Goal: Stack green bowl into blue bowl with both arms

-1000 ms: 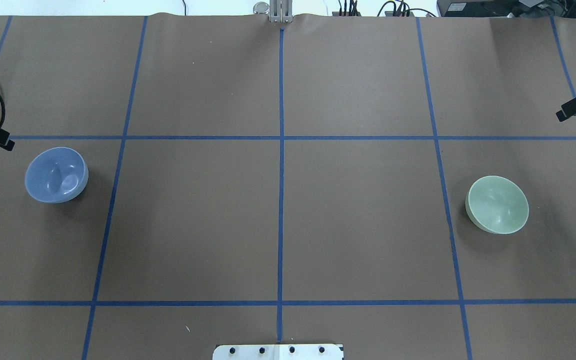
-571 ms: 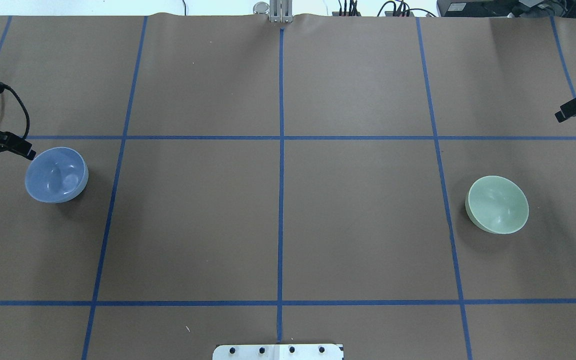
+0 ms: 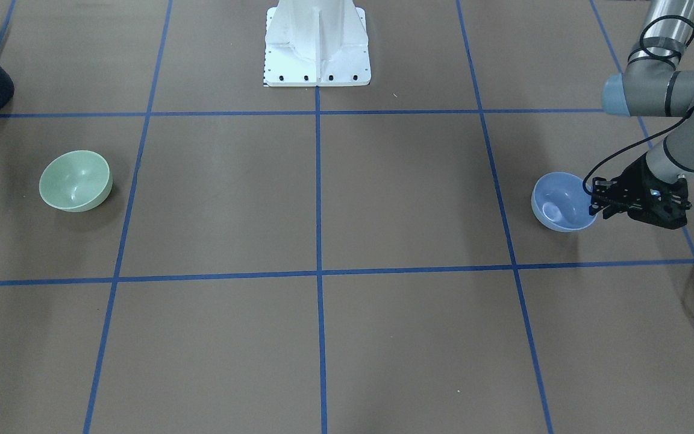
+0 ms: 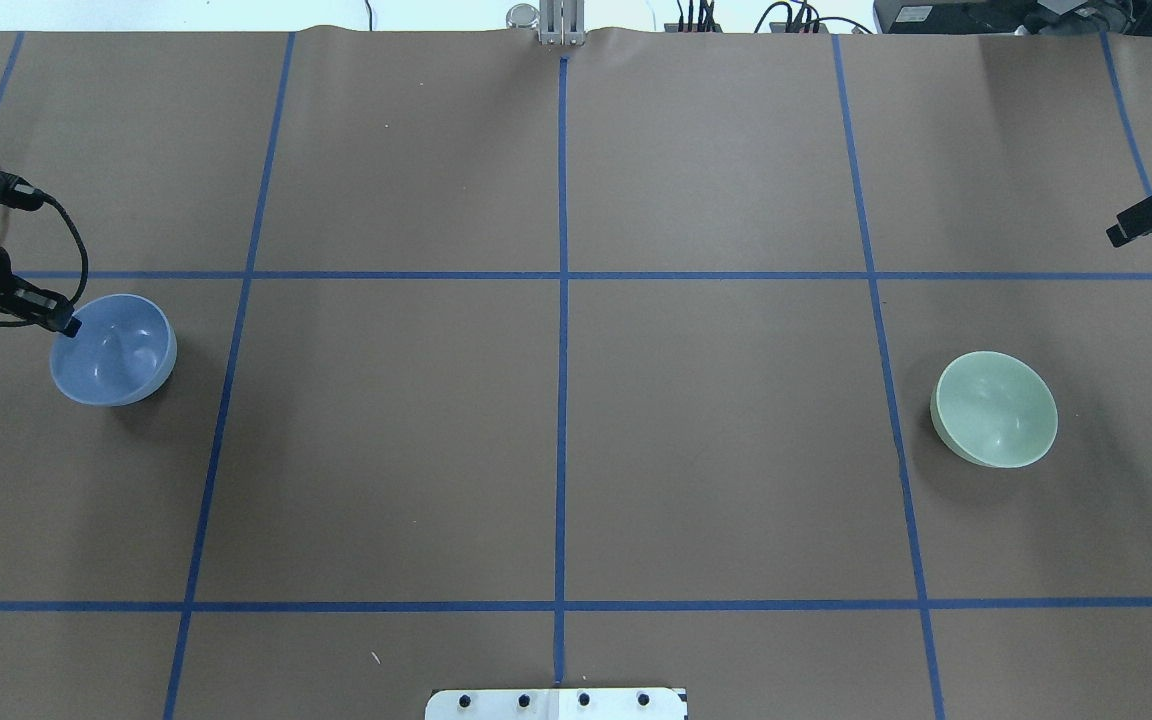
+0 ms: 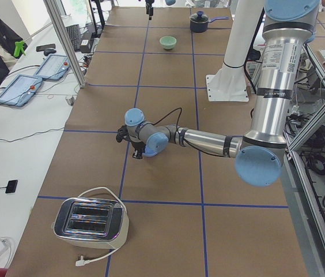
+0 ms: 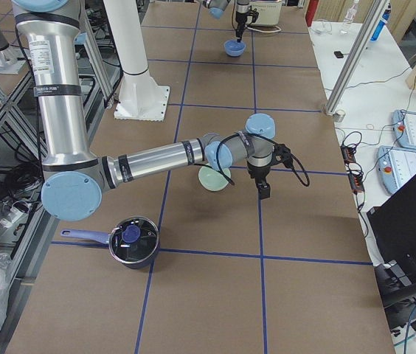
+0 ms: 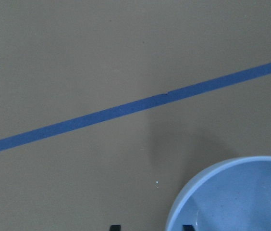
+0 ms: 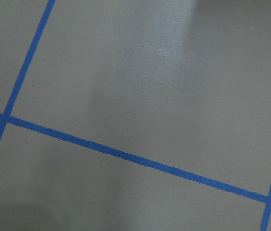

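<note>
We log the left fingers [image 4: 56, 315] newly arrived, closing astride the round pale-blue plastic bowl [image 4: 121, 350] rim; grasp looks under way. The right fingers [image 4: 1136, 220] hang empty; whether open or closed we cannot tell.

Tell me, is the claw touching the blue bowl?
Cannot tell. The left wrist view shows the left gripper straddling the rim of the blue bowl, one finger inside, one outside; contact isn't plain.

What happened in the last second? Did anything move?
The left gripper moved in to the blue bowl and now straddles its rim, jaws closing. The blue bowl and the green bowl stayed put; the right gripper barely shifted.
</note>
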Robot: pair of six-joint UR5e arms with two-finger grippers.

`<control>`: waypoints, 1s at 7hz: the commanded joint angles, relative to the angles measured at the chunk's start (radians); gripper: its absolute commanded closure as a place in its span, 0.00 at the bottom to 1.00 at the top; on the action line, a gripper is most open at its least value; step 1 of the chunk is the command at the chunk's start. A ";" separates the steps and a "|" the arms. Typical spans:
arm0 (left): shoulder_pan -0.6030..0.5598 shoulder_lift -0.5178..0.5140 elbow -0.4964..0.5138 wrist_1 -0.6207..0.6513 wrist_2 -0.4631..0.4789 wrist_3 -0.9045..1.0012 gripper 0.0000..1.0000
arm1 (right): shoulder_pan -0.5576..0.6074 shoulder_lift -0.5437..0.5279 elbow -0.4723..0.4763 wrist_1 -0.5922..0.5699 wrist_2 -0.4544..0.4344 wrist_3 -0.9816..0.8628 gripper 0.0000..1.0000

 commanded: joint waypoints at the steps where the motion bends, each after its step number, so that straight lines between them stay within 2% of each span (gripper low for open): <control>1: 0.008 0.001 0.001 -0.007 -0.002 -0.002 0.89 | 0.000 -0.001 -0.001 0.000 0.000 0.000 0.00; 2: 0.008 0.003 -0.017 -0.007 -0.009 -0.005 1.00 | 0.000 -0.001 0.001 0.000 0.000 0.000 0.00; 4: 0.008 -0.015 -0.132 0.057 -0.087 -0.090 1.00 | 0.000 0.000 0.001 0.000 0.000 0.000 0.00; 5: 0.008 -0.070 -0.149 0.084 -0.086 -0.197 1.00 | 0.000 0.000 0.001 0.000 0.002 0.000 0.00; 7: 0.087 -0.230 -0.149 0.156 -0.081 -0.428 1.00 | 0.000 0.005 0.001 0.000 0.003 0.002 0.00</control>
